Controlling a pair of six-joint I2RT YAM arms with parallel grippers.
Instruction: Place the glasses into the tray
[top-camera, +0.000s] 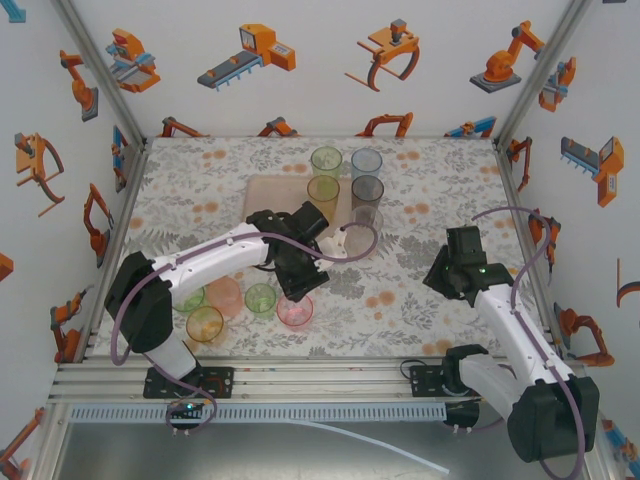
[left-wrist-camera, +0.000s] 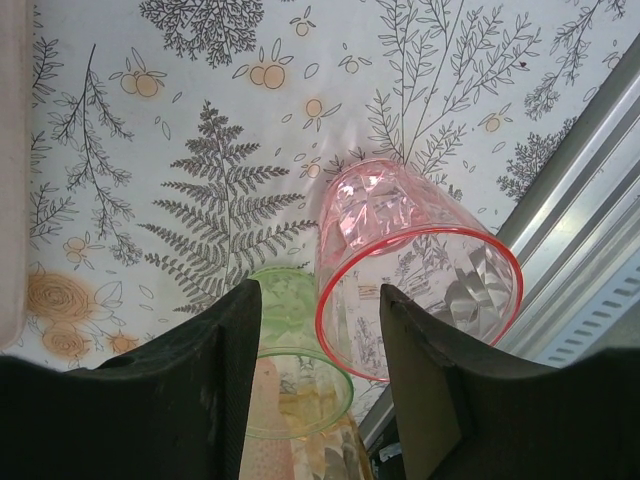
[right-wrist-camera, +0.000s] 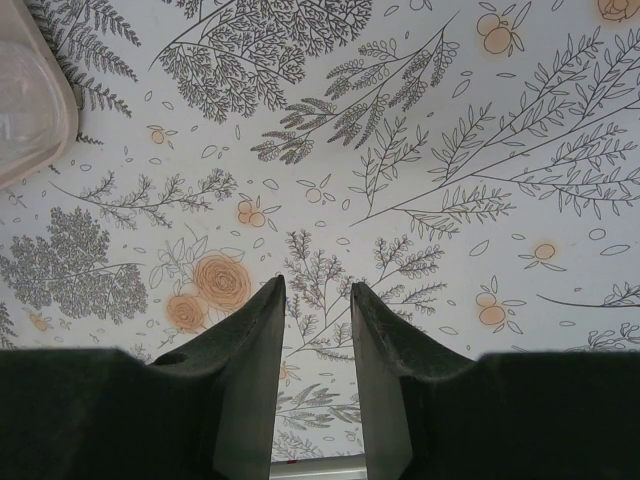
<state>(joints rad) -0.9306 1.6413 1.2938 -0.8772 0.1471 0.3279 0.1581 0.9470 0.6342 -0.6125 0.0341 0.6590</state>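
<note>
Overhead, five glasses (top-camera: 367, 188) stand at the tray's (top-camera: 272, 195) right end. A pink glass (top-camera: 295, 311) sits well in front of the tray, under the left gripper (top-camera: 296, 292). Left wrist: its parted fingers (left-wrist-camera: 220, 390) straddle the pink glass's rim without gripping. Right wrist: the right gripper (right-wrist-camera: 315, 290) hangs unclenched and empty, over bare table well to the right of the tray.

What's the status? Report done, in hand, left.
Done: five tumblers stand at the tray's right end. In hand: the left fingers straddle the pink tumbler's rim, not yet clamped. Left: that one and four others on the table beside it. The right fingers hang empty.
</note>
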